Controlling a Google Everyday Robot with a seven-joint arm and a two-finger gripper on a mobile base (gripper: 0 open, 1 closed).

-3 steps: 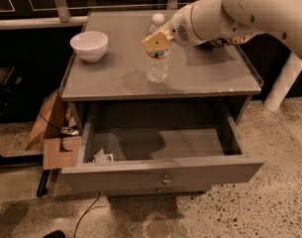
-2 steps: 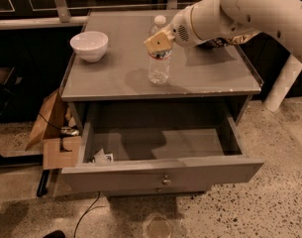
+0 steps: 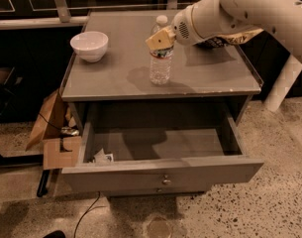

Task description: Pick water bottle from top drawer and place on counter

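The water bottle (image 3: 160, 66), clear with a white cap, stands upright with its base at the counter (image 3: 205, 76), near the front middle. My gripper (image 3: 160, 39) reaches in from the right and is shut on the bottle's shoulder just below the cap; one tan finger (image 3: 158, 39) covers part of it. The top drawer (image 3: 163, 170) is pulled fully open below the counter. Inside it I see only a small crumpled white scrap (image 3: 103, 157) at the front left.
A white bowl (image 3: 89, 45) sits at the counter's back left. A dark snack bag (image 3: 225, 39) lies under my arm at the right. Cardboard (image 3: 54, 133) and a cable lie on the floor to the cabinet's left. A white post (image 3: 281, 83) stands at the right.
My gripper and the bottle have shifted slightly to the right together over the counter. The bowl and the drawer have not moved.
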